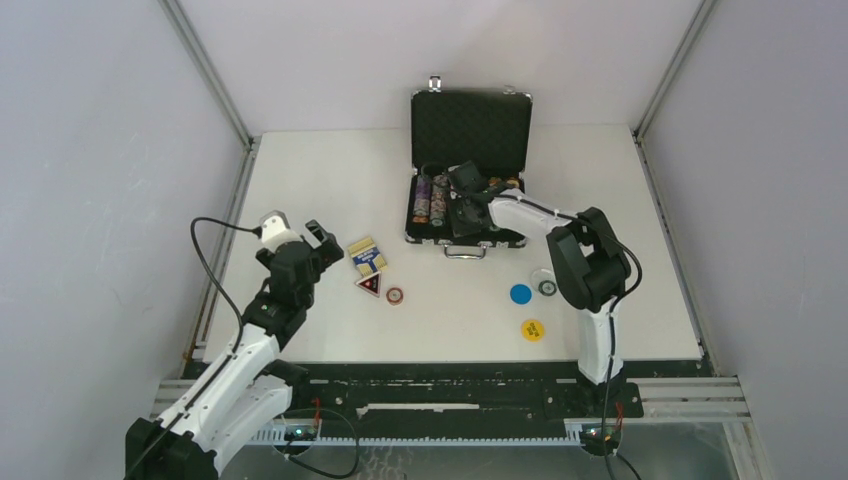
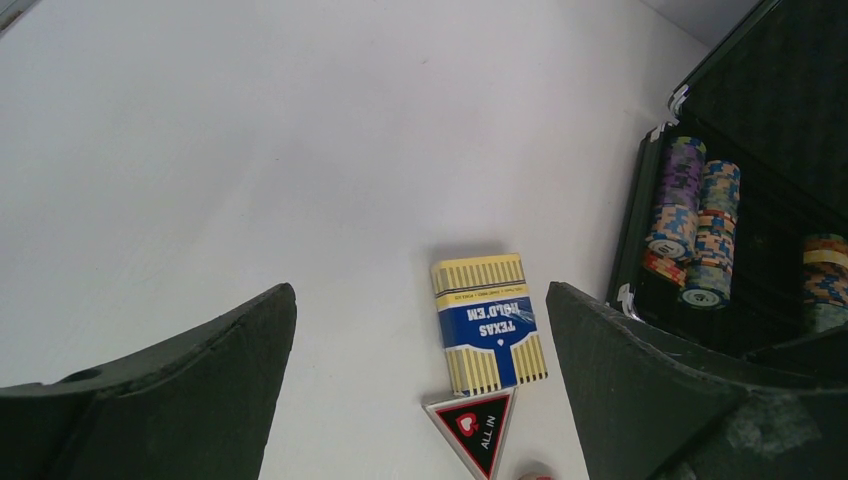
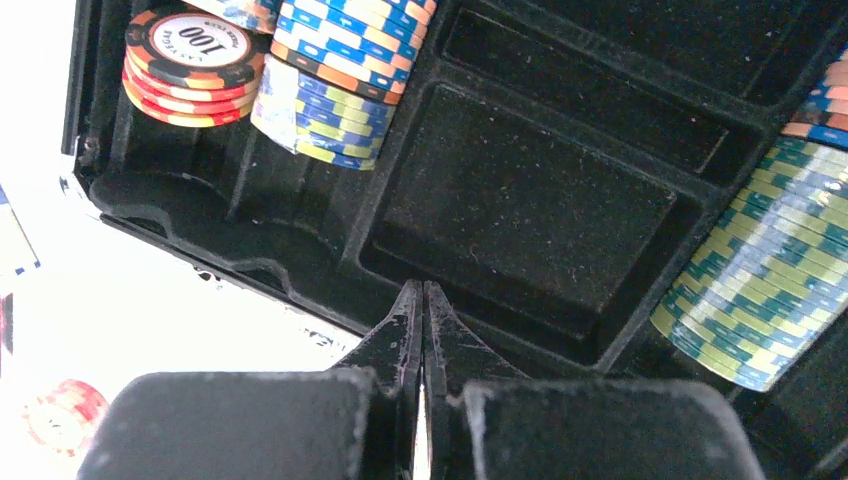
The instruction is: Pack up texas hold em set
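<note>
The small black briefcase (image 1: 470,125) is lying open at the far middle of the table (image 1: 300,180), with its foam-lined lid standing upright and its handle (image 1: 465,253) facing the arms. Rows of multicoloured poker chips (image 1: 430,198) are resting on edge in the left slots of its tray, and a green-striped chip row (image 3: 770,290) is showing at the tray's right side. The right end effector (image 3: 422,295) is pointing down at the tray's near edge, in front of a rectangular foam recess (image 3: 530,225), with its fingers pressed together and gripping nothing. Left of the case, the yellow-blue card deck (image 1: 366,254) is lying flat on the table, with the red triangular token (image 1: 369,284) just beside its near end and a loose red chip (image 1: 395,295) next to that. The blue token (image 1: 520,294) and the yellow token (image 1: 532,329) are lying near the right arm. The left end effector (image 1: 297,232) is hanging beside the deck, fingers spread wide, holding nothing.
</note>
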`<state>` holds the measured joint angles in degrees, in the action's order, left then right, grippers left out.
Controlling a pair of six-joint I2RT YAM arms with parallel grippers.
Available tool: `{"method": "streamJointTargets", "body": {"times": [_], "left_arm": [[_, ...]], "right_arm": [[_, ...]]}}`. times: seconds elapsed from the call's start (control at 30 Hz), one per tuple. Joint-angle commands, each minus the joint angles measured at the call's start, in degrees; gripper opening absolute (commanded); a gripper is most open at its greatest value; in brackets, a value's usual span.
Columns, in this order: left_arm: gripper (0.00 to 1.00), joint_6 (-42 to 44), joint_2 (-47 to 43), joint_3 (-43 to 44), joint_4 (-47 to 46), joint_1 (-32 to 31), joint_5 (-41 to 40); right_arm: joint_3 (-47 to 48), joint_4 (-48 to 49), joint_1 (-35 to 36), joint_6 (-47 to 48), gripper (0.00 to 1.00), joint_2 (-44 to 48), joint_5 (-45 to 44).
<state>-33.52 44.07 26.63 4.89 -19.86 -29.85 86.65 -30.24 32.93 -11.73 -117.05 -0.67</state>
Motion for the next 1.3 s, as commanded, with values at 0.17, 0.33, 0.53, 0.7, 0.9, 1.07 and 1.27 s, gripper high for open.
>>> {"method": "streamJointTargets", "body": {"times": [0.17, 0.33, 0.53, 0.7, 0.9, 1.07, 1.27], "left_arm": [[1.00, -0.5, -1.0, 0.1, -0.2, -0.1, -0.3], [1.00, -1.1, -0.9, -0.5, -0.3, -0.1, -0.1], [1.00, -2.6, -0.7, -0.4, -0.2, -0.1, -0.5], [1.00, -4.2, -0.7, -0.4, 0.1, -0.1, -0.4], [0.99, -6.5, -1.3, 0.0, 1.4, 0.0, 0.8], [1.00, -5.3, -1.6, 0.2, 0.2, -0.5, 3.4], [1.00, -2.9, 5.3, 3.4, -2.2, -5.9, 2.1]], "right_arm": [[-9.0, -3.6, 4.7, -1.4, 0.00, 6.1, 3.2], [-9.7, -2.7, 6.5, -2.3, 0.00, 6.7, 3.2], [-6.3, -4.4, 6.2, -2.7, 0.00, 8.2, 0.9], [-5.3, -6.2, 5.5, -3.7, 0.00, 14.9, -4.2], [-13.5, -4.5, 13.3, -4.0, 0.00, 31.2, -24.9], [-30.3, -2.1, 12.3, -15.2, 0.87, 52.7, -26.8], [-40.0, -5.9, -2.8, -22.0, 0.75, 61.2, -15.8]]}}
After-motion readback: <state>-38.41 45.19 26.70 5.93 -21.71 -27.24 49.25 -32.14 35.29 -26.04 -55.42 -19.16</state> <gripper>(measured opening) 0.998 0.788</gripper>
